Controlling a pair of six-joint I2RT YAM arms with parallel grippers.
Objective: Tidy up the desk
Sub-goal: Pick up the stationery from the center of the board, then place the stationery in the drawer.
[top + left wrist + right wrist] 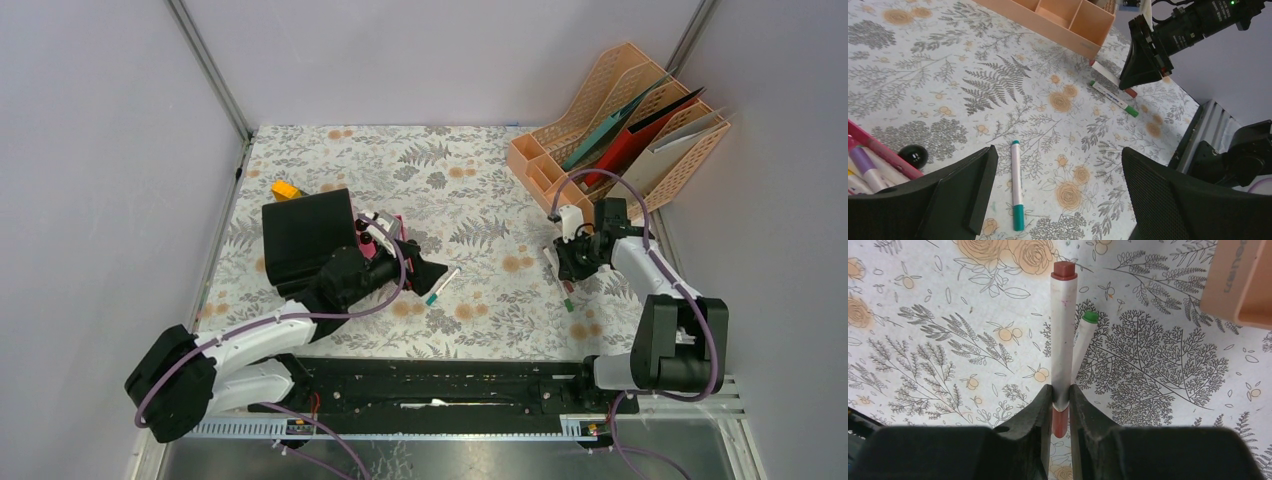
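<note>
The fern-print worktop (470,180), stretching from the arms' bases to the back wall, looked only partly tidied. Files (640,130) stood in the peach rack (600,85) at its back right corner, but a black folder (305,235) lay at the left and markers sat loose on the cloth, so most of the sorting appeared undone. The left claw (430,273) hung released, jaws wide, over a teal-capped marker (1016,185). The right claw (1060,400) was clenched on a red-capped marker (1064,330) near its lower end, with a green-capped marker (1083,340) close alongside; only the right wrist view made that grip plain. The left wrist view showed pens in a pink tray (883,152) and a black ball (913,155) beside it, both largely hidden by the arm from overhead. Only the overhead view caught a small yellow item (286,189).
</note>
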